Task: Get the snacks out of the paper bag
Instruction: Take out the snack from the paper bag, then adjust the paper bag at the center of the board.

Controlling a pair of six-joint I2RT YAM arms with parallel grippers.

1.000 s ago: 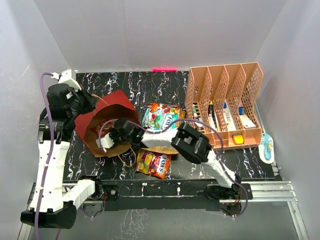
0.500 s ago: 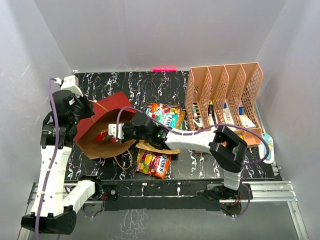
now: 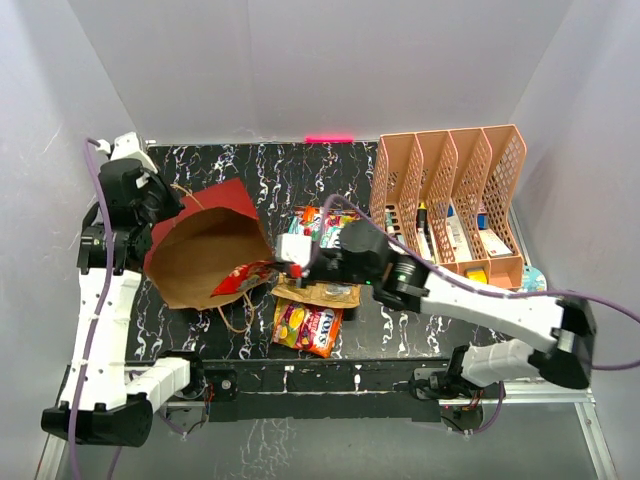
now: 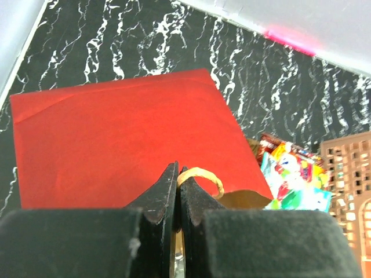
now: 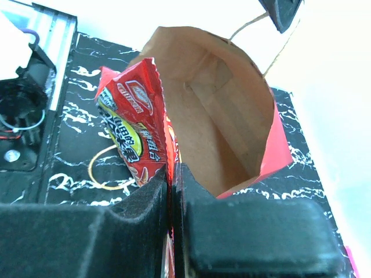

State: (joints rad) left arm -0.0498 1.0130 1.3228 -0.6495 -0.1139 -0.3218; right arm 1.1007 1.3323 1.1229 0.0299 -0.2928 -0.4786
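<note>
Our right pincer (image 5: 172,174) is clamped on a glossy red packet (image 5: 136,130) at the mouth of the paper bag (image 5: 232,116) — yellow panel, lettering too crumpled to read. The bag, kraft-lined, lies on the marbled surface (image 4: 116,40); our left pincer (image 4: 178,194) seems closed on its cord handle (image 4: 203,172)

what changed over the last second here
The right gripper pulled back rightward out of the paper bag, shut on a red snack packet that is now at the bag's mouth. The left gripper stays clamped on the cord handle, with the bag about where it was. The loose snacks on the table and the pink organiser have not moved.
</note>
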